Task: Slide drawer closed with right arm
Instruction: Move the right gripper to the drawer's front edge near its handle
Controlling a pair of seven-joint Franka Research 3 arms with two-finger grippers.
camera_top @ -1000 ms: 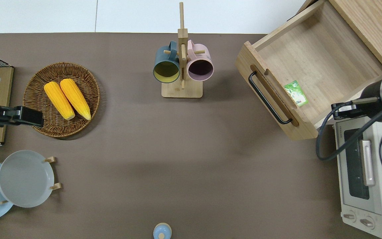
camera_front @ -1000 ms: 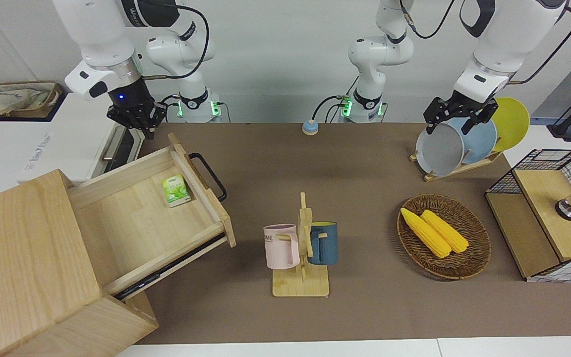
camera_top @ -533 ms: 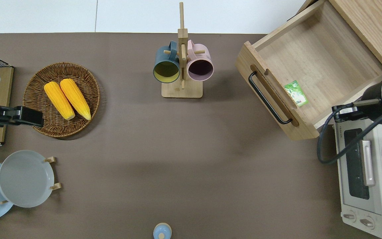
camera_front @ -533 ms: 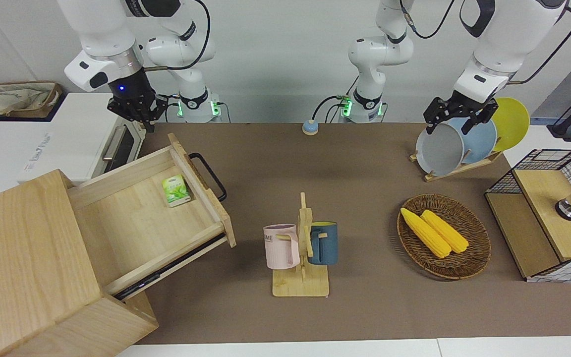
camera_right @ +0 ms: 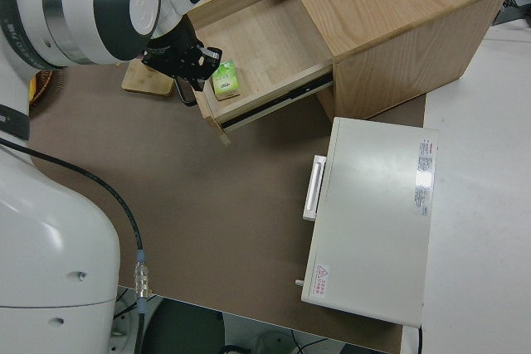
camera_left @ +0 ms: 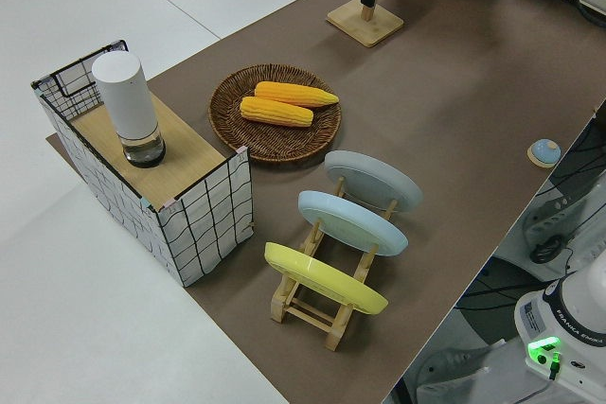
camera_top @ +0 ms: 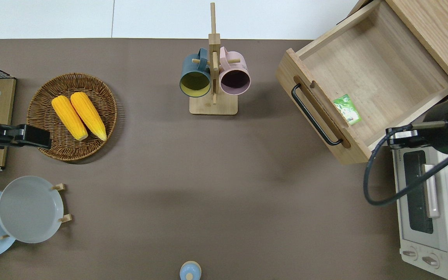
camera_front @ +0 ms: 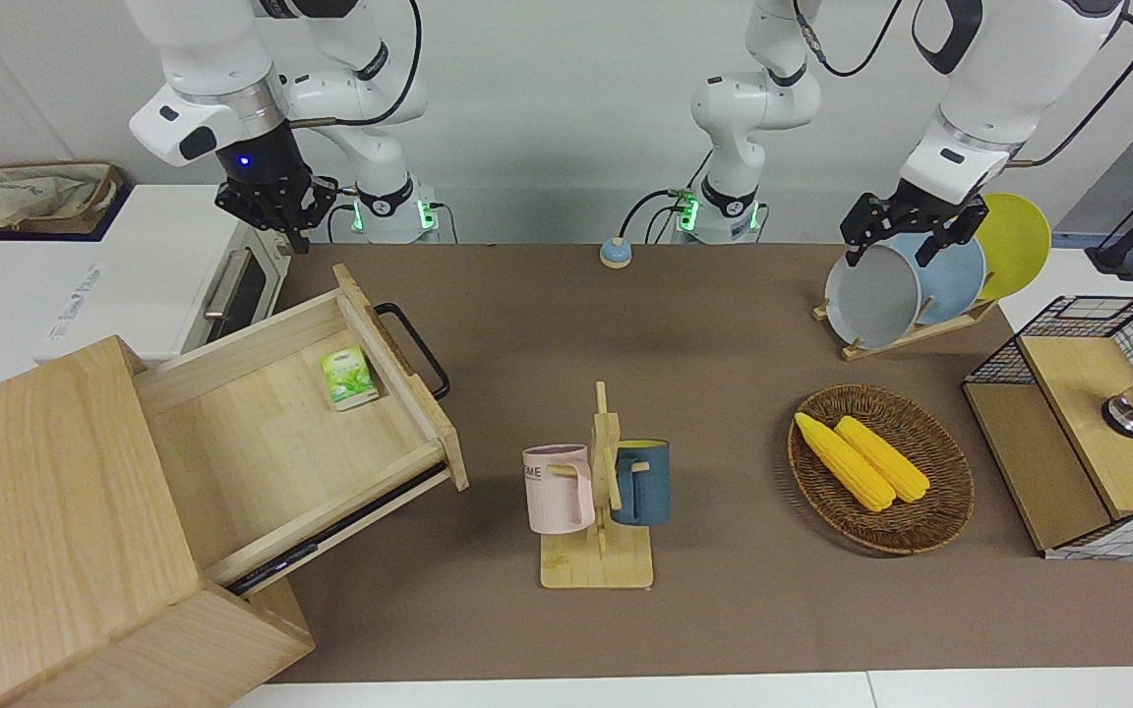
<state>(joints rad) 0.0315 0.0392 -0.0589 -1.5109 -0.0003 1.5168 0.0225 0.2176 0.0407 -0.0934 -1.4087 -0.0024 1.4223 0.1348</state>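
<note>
While the drawer (camera_front: 330, 413) stands pulled wide open from the cabinet (camera_front: 55, 511) at the right arm's end of the table, the right gripper (camera_front: 273, 211) hangs up over the oven (camera_top: 426, 202), touching nothing; its fingers are shut. To close it well, it should drop to the handle (camera_front: 414, 349) at about five o'clock from it in the front view, then push squarely along the slides. The left arm is parked. One packet (camera_front: 347, 378) lies inside; two mugs (camera_front: 559, 489), two corn cobs (camera_front: 862, 457), three plates (camera_left: 346, 248).
</note>
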